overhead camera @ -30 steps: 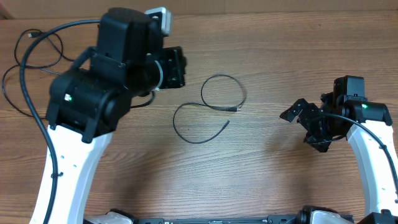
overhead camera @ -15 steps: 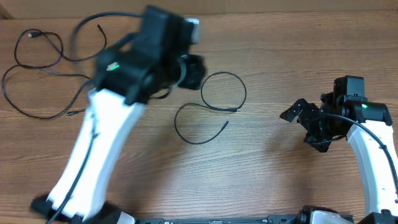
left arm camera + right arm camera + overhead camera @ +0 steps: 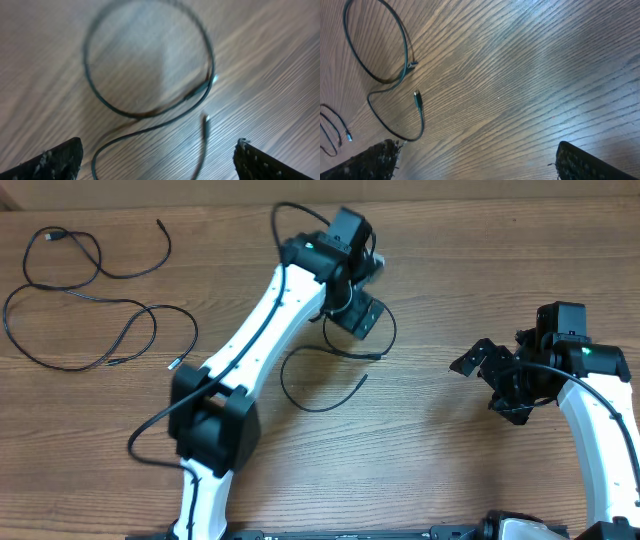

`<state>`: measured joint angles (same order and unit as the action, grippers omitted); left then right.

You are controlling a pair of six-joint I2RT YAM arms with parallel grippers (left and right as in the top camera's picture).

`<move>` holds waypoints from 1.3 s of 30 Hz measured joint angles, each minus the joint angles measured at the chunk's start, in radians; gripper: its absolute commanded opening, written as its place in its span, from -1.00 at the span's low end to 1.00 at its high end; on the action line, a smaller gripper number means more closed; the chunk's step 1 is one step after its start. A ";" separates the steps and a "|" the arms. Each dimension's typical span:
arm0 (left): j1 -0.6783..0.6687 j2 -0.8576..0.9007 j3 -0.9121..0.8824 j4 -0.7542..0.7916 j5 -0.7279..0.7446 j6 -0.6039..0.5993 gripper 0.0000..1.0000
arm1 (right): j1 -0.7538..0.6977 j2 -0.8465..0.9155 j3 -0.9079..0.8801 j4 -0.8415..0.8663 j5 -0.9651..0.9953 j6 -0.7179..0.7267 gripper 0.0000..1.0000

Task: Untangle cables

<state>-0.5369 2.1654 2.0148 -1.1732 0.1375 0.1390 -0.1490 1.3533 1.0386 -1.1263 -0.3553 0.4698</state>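
Left gripper (image 3: 358,317) — now open, over cable (image 3: 392,332)

left tool (image 3: 361,317) over looped cable (image 3: 312,408) — right tool (image 3: 488,388) apart

Wooden table (image 3: 480,270), three loose black cables (image 3: 318,409)

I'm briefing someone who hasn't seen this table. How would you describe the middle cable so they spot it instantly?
On the table, find the left arm's pincer above the centre. Beneath it lies a short black cable, curled into one round loop with a hooked tail. Unlike the two longer cables sprawled far left, it lies alone.
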 measured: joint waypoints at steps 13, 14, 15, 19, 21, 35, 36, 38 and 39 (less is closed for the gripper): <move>-0.068 0.143 0.000 0.017 -0.021 0.131 0.68 | 0.000 0.000 0.000 0.000 0.000 0.000 1.00; -0.076 0.145 0.000 0.018 -0.028 0.131 0.68 | 0.000 0.000 0.000 0.001 0.000 0.001 1.00; -0.083 0.146 0.000 0.018 -0.035 0.131 0.68 | 0.000 0.000 0.000 0.000 0.000 0.000 1.00; -0.105 0.153 0.000 0.021 -0.055 0.132 0.60 | 0.000 0.000 0.000 0.000 0.000 0.000 1.00; -0.110 0.159 0.000 0.023 -0.068 0.134 0.57 | 0.000 0.000 0.000 0.001 0.000 0.000 1.00; -0.113 0.168 -0.071 0.056 -0.105 0.135 0.59 | 0.000 0.000 0.000 0.000 0.000 0.000 1.00; -0.113 0.168 -0.084 0.069 -0.105 0.135 0.58 | 0.000 0.000 0.000 0.001 0.000 0.000 1.00; -0.113 0.171 -0.101 0.089 -0.109 0.134 0.54 | 0.000 0.000 0.000 0.000 0.000 0.000 1.00; -0.113 0.172 -0.109 0.099 -0.111 0.134 0.52 | 0.000 0.000 0.000 0.000 0.000 0.000 1.00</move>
<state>-0.6502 2.3379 1.9060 -1.0740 0.0269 0.2733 -0.1490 1.3533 1.0386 -1.1259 -0.3550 0.4702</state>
